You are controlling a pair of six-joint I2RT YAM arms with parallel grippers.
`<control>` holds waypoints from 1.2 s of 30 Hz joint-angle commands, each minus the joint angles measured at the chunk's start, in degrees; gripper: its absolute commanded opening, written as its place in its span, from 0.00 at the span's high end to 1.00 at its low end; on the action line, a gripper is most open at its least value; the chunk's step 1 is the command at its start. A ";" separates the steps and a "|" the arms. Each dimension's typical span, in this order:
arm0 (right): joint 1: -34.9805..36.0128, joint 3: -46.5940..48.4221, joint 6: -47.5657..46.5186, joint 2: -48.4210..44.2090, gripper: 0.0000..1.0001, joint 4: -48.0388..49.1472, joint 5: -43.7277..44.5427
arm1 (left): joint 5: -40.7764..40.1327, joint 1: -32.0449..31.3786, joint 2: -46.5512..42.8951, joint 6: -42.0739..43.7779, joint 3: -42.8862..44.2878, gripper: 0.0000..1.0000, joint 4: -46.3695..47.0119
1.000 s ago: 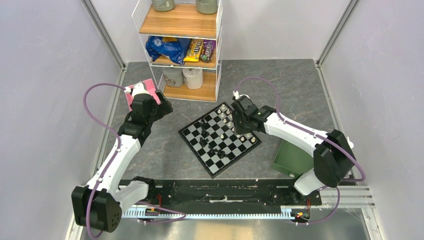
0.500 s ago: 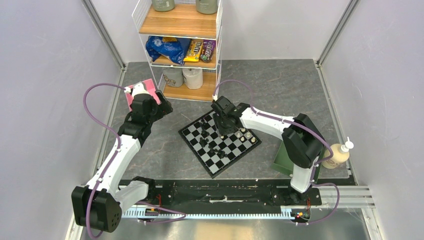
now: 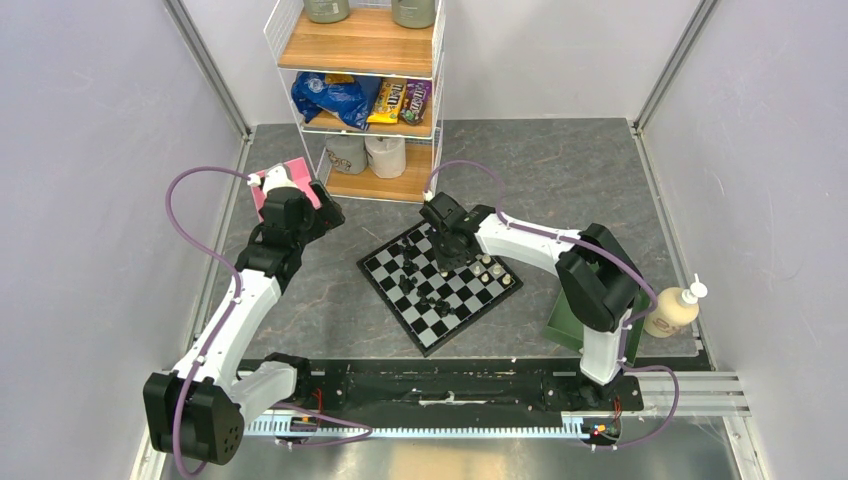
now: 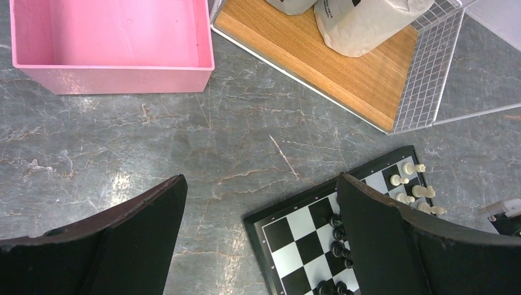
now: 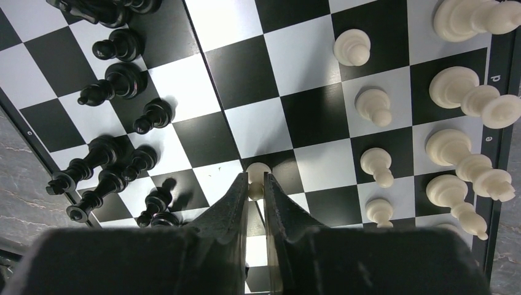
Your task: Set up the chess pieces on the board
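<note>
From above, the flat black-and-white checked board (image 3: 432,336) lies turned cornerwise in the middle of the grey marbled worktop (image 3: 600,180). Black chess pieces (image 3: 410,266) crowd its left side and cream chess pieces (image 3: 486,268) its right edge. The right gripper (image 3: 447,262) hangs over the far middle of the board, hiding the squares beneath it. Behind the board stands a white wire shelf unit with wooden boards (image 3: 365,45). To the left is a pink box (image 3: 270,185), partly covered by the left arm. To the right a dark green tray (image 3: 575,325) is half hidden by the right arm, with a cream pump bottle (image 3: 672,312) beside it.

In the left wrist view, the left gripper (image 4: 261,184) stands wide apart with nothing between its fingers, above bare worktop. The pink box is at far left, the shelf's lowest board at far right. Only part of the board shows, cut off by a finger.

In the right wrist view, the right gripper's narrow jaws pinch the head of a cream pawn (image 5: 258,171). Its base shows just beyond the fingertips.
</note>
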 commanded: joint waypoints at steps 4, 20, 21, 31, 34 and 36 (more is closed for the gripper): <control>0.01 0.02 -0.24 -3.02 0.86 0.47 0.74 | -1.17 0.44 -0.95 0.15 0.12 0.01 0.88; -0.49 -20.86 6.94 -25.23 0.84 -1.62 7.26 | -0.10 0.53 -1.39 -0.47 -0.40 0.02 1.41; -0.90 -21.51 7.11 -25.26 0.84 -1.70 7.31 | -0.04 0.53 -1.33 -0.51 -0.41 0.02 1.42; -5.91 -23.99 5.37 -24.81 0.84 -0.37 7.10 | 0.15 0.53 -1.53 -0.44 -0.32 0.01 1.25; -6.91 -24.08 4.86 -24.14 0.84 0.16 6.63 | 0.12 0.53 -1.44 -0.46 -0.31 0.01 1.24; -7.17 -24.25 4.81 -23.80 0.83 0.60 6.01 | 0.17 0.53 -1.33 -0.46 -0.40 0.01 1.31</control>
